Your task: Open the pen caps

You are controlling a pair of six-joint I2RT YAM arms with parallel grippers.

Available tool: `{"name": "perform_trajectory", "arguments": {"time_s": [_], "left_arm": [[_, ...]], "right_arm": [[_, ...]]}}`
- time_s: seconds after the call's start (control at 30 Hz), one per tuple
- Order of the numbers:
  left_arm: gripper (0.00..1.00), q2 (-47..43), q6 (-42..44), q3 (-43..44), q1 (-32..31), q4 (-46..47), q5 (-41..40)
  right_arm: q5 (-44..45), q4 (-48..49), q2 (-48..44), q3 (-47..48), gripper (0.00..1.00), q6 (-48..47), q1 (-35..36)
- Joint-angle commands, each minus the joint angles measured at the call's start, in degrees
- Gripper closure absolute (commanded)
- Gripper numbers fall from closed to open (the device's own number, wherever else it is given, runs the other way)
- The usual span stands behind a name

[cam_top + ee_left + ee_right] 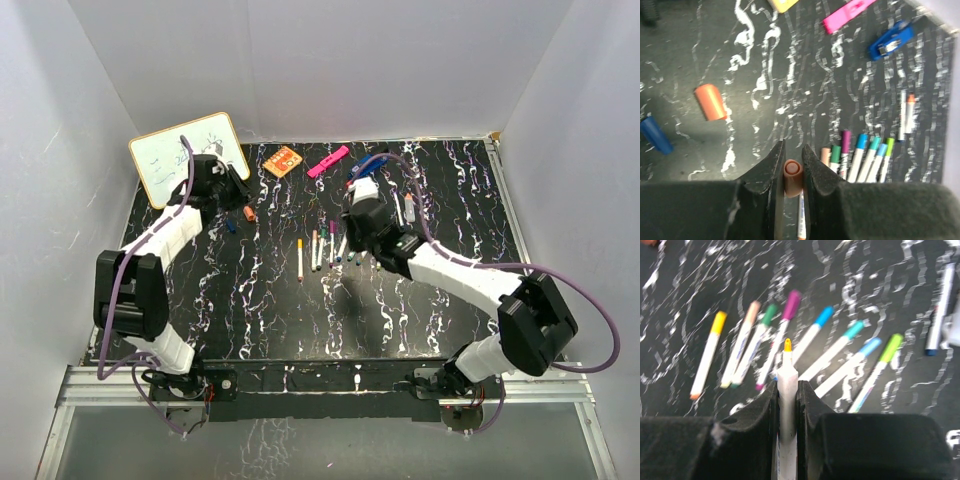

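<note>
Black white-veined tabletop [300, 330] carries eight capped pens [810, 334] in a fanned row, caps pointing far. Right gripper [787, 385] pinches one uncapped pen [787, 367], tip pointing far. Left gripper [793, 147] pinches one orange cap [792, 175], lengthwise between its fingers. Two loose caps [710, 101], orange and blue, lie at far left.

White-shelled arms [170, 232] with black joints, purple cables [188, 168], matte black gripper fingers [767, 172].
</note>
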Motion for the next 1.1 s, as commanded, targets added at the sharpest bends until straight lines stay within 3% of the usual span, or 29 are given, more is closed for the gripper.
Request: {"name": "perform_trajectory", "arguments": {"time_s": [0.0,0.47,0.7,1.07], "left_arm": [[1.0,3.4,6.1,3.1,0.0,-10.7,-5.1],[1.0,10.1,7.6,3.4,-0.1,-14.3,-9.1],[1.0,11.5,6.9,3.5,-1.1,-12.8,-6.9],[1.0,17.7,6.6,11.2,-5.8,-14.3,-9.9]], "right_arm": [[1.2,0.2,-2.0,5.0,1.0,-2.4,-6.4],[-0.8,-0.9,-0.8,6.1,1.0,-3.6,-17.2],[-2.1,-0.6,0.3,6.9,1.0,-3.9,-20.2],[-2.9,-0.1,1.1,8.0,1.0,-4.5,-22.5]]}}
